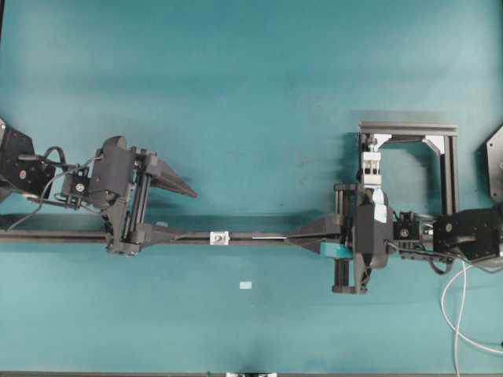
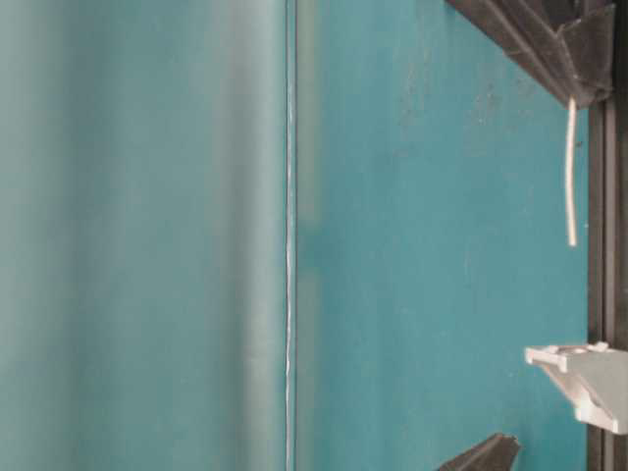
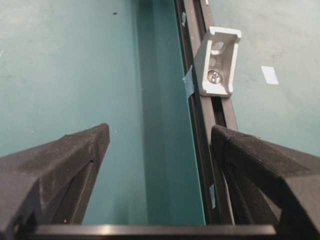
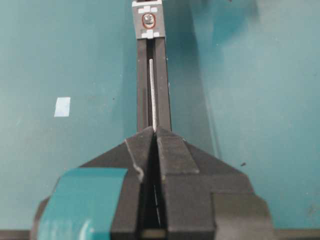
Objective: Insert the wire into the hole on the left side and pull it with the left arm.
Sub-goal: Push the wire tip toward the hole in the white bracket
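The teal-taped right gripper (image 4: 155, 131), clamped on the thin pale stiff wire (image 4: 152, 95), aims its free tip just short of the small white bracket's hole (image 4: 149, 21); threading comes next, the black left gripper (image 3: 160, 145) waiting agape beyond.

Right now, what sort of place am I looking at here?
Most likely a robotics lab test bench: a teal table carrying a black rail with a small bracket, two black robot arms facing along it, and an aluminium frame at the side.
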Robot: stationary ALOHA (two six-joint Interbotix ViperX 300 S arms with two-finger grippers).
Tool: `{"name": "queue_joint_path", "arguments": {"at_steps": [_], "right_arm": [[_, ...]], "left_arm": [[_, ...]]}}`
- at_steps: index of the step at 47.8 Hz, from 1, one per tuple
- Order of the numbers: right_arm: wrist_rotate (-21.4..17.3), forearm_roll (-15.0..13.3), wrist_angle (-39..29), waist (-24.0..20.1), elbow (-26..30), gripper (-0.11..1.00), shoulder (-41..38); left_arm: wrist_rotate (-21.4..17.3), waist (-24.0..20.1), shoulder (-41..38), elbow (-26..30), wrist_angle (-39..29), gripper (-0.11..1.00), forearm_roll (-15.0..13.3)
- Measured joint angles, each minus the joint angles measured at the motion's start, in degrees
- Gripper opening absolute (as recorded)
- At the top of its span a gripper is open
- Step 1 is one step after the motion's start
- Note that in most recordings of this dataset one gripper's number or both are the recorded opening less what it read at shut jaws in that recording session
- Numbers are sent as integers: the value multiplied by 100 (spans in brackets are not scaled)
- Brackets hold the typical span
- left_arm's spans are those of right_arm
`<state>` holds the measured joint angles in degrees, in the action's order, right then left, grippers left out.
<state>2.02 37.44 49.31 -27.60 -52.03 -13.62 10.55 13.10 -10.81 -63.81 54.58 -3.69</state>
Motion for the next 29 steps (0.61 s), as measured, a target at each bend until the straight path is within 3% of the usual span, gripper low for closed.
{"name": "queue_joint_path", "arguments": {"at_steps": [29], "right_arm": [[-18, 9, 308, 0, 123, 5, -272]], "left_arm": [[0, 0, 0, 18, 18, 61, 9]]}}
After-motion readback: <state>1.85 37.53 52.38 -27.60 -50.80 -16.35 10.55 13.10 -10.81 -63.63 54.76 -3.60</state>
